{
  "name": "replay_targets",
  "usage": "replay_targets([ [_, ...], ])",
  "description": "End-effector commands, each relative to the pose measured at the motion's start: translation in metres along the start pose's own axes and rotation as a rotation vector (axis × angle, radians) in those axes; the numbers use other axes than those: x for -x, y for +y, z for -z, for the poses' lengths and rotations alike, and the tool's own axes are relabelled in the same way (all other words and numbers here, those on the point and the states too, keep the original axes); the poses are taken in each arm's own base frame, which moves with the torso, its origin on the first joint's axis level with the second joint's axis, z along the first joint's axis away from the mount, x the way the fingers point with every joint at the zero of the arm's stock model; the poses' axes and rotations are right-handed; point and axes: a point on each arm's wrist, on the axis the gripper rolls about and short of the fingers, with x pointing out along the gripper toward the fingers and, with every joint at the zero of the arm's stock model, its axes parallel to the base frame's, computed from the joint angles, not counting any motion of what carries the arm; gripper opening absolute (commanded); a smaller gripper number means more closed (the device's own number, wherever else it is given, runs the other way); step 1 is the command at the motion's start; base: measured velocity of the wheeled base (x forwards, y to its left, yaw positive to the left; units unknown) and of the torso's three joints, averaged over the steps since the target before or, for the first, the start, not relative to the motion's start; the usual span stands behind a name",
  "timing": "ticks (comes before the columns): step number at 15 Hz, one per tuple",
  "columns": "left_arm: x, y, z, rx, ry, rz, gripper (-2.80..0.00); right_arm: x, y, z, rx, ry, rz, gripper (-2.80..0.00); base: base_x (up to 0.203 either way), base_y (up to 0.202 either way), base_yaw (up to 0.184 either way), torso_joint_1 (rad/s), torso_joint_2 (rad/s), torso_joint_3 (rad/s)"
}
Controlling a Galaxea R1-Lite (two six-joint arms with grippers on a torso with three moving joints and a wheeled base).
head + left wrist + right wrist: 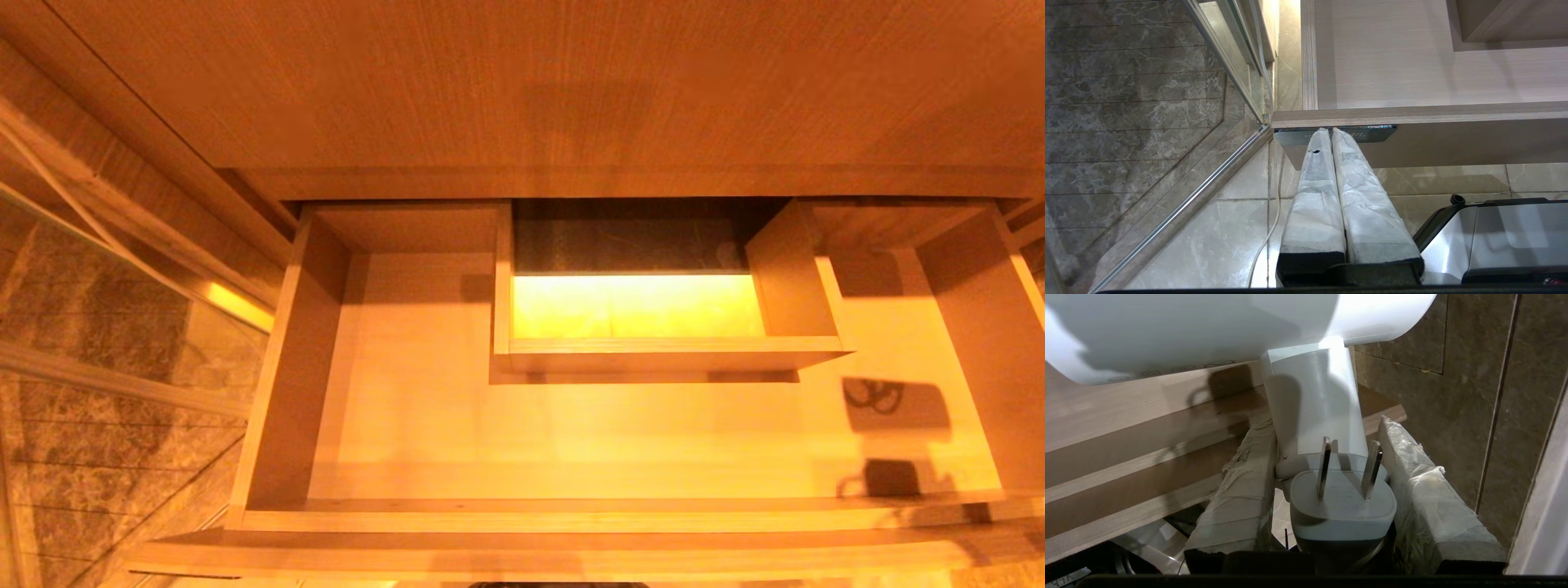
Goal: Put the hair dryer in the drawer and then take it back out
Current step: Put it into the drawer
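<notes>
The drawer stands pulled out in the head view, wide and shallow, with a boxed cut-out at its back middle. Its floor holds only shadows at the right. The white hair dryer shows only in the right wrist view. My right gripper is shut on its handle, and the wide barrel hangs crosswise beyond the fingers. A grey two-pin plug sits between the fingers nearer the wrist. My left gripper is shut and empty, its tips close to the dark pull on the drawer front.
A wood countertop overhangs the drawer's back. A glass door with a metal rail and marble floor tiles lie to the left. A white cable trails on the floor. My own base sits below the drawer front. Dark wall tiles stand on the right.
</notes>
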Motion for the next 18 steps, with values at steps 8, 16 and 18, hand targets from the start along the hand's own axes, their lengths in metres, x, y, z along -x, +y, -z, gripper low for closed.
replay_targets([
  [8, 0.000, 0.000, 0.000, 0.000, 0.001, 0.000, -2.80, -0.080, 0.007, 0.018, 0.016, 0.053, -0.033, -2.80, 0.000, 0.000, 0.000, 0.000, 0.00, 0.000],
  [16, 0.000, 0.000, 0.000, -0.001, 0.001, 0.000, -2.80, -0.156, 0.017, 0.002, 0.058, -0.084, -0.047, -2.80, 0.000, 0.000, 0.000, 0.000, 0.00, 0.000],
  [18, 0.000, 0.000, 0.000, -0.001, 0.001, 0.000, -2.80, -0.162, 0.018, -0.002, 0.063, -0.121, -0.042, -2.80, 0.000, 0.000, 0.000, 0.000, 0.00, 0.000],
])
